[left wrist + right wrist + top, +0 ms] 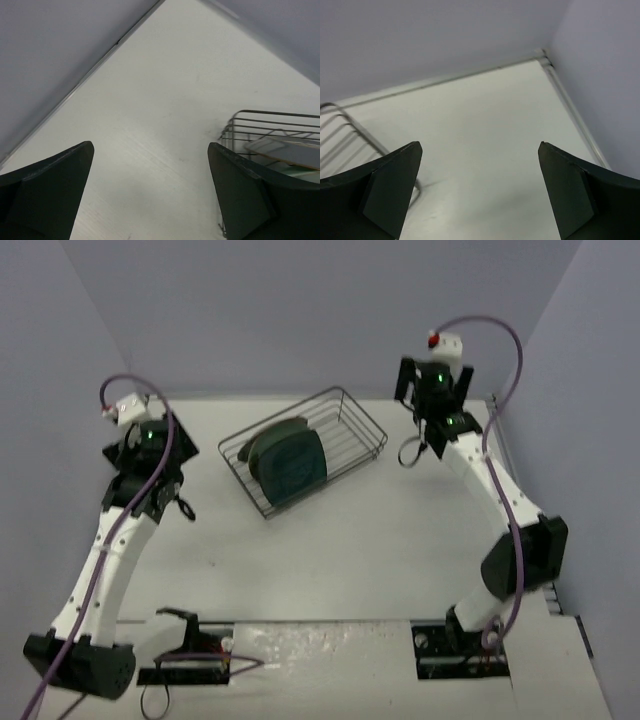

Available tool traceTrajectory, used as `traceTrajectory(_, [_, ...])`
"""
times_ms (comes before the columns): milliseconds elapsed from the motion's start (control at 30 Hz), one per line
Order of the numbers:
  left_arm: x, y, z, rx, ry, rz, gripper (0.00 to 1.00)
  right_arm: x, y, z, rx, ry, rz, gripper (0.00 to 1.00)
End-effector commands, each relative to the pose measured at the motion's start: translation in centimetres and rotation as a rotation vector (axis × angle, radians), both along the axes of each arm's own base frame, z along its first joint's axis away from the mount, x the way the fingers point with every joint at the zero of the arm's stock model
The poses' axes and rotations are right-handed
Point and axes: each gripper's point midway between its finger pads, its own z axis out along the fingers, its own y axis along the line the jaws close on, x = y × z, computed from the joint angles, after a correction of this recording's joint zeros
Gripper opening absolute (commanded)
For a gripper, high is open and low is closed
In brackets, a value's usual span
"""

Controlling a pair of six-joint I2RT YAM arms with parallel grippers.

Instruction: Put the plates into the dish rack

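The grey wire dish rack (345,425) sits at an angle in the middle of the table. The dark teal rounded-square plate (292,466) leans inside it, nearest the camera. Rims of other plates (256,448) show behind it, too small to tell apart. In the left wrist view the rack's corner (265,120) shows at the right, with a pale mint-green plate (292,167) inside. My left gripper (150,455) (150,150) is open and empty, left of the rack. My right gripper (435,380) (480,147) is open and empty, right of the rack, whose corner (342,130) shows at its left.
Grey walls enclose the table at the back and both sides; the back right corner (542,52) is close to the right gripper. The arm bases and cables (200,655) lie along the near edge.
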Motion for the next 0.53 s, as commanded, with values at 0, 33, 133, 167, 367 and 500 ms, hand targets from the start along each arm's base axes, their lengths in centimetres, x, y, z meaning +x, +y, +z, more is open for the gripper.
traceTrajectory(0, [-1.5,2.5,-3.0,-0.158,0.014,0.073,0.97,-6.3,-6.7,-0.4,0.065,-0.071,-0.337,1.0])
traceTrajectory(33, [-1.7,3.3,-4.0,-0.18,0.033,0.093,0.97,-7.6,-7.2,-1.2,0.069,-0.064,-0.361,1.0])
traceTrajectory(133, [-1.8,5.0,-6.6,-0.25,0.086,0.121,0.97,-10.9,-9.0,-3.1,0.076,-0.036,-0.453,1.0])
traceTrajectory(167, [-1.7,5.1,-7.3,-0.257,0.101,0.119,0.97,-11.9,-9.5,-3.4,0.088,-0.037,-0.49,1.0])
traceTrajectory(367, [-1.4,5.0,-8.8,-0.265,0.112,0.092,0.97,-15.1,-10.8,-4.4,0.102,-0.032,-0.548,1.0])
traceTrajectory(500, [-1.6,4.9,-8.9,-0.259,0.119,0.085,0.97,-15.9,-11.0,-5.1,0.104,-0.018,-0.549,1.0])
